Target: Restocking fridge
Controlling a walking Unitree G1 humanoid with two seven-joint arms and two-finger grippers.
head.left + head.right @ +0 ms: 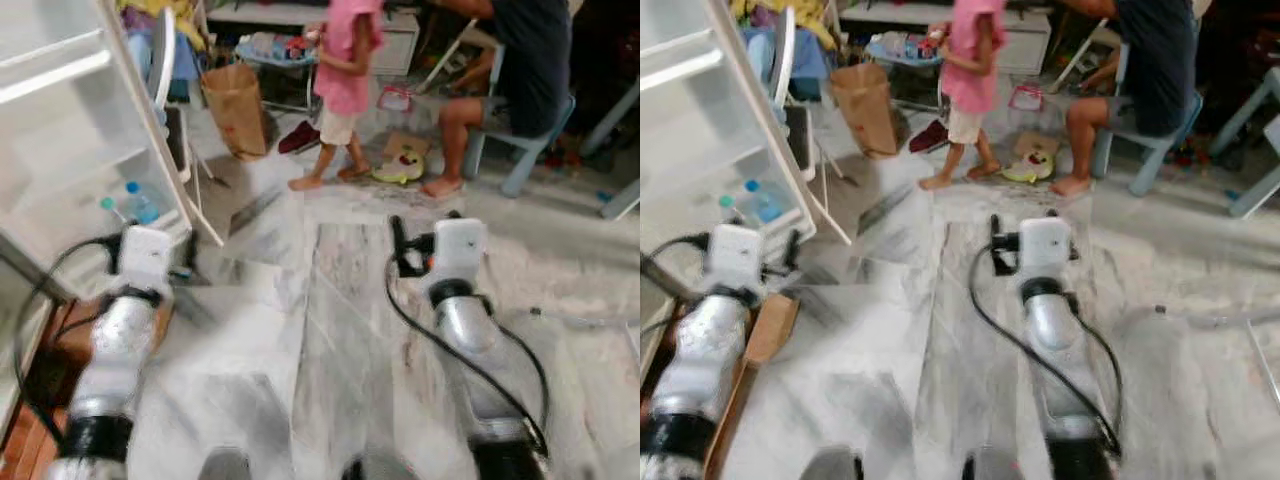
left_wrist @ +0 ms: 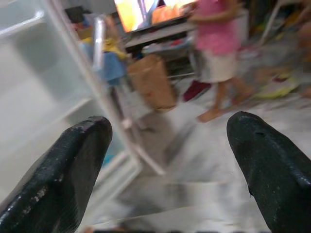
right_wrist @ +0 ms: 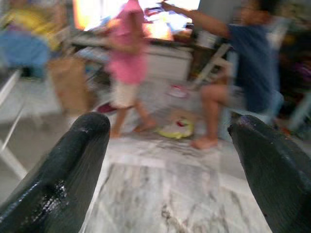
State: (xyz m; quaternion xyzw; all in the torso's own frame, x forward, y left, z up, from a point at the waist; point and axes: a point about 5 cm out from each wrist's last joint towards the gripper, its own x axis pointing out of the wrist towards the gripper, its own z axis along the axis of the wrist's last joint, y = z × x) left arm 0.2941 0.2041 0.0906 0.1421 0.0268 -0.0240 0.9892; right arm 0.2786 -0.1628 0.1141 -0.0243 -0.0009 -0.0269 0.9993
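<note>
Both grippers, left (image 2: pixel 160 160) and right (image 3: pixel 165 160), are empty with fingers apart, held forward well above the floor (image 1: pixel 340 300) for walking; fridge door (image 1: pixel 60 150) stands open at far left, bottles (image 1: pixel 135 203) on its shelf.

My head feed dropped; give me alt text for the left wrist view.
Left gripper open and empty, aimed past the open fridge door across marble floor. Beyond stand a paper bag and a person in pink.
</note>
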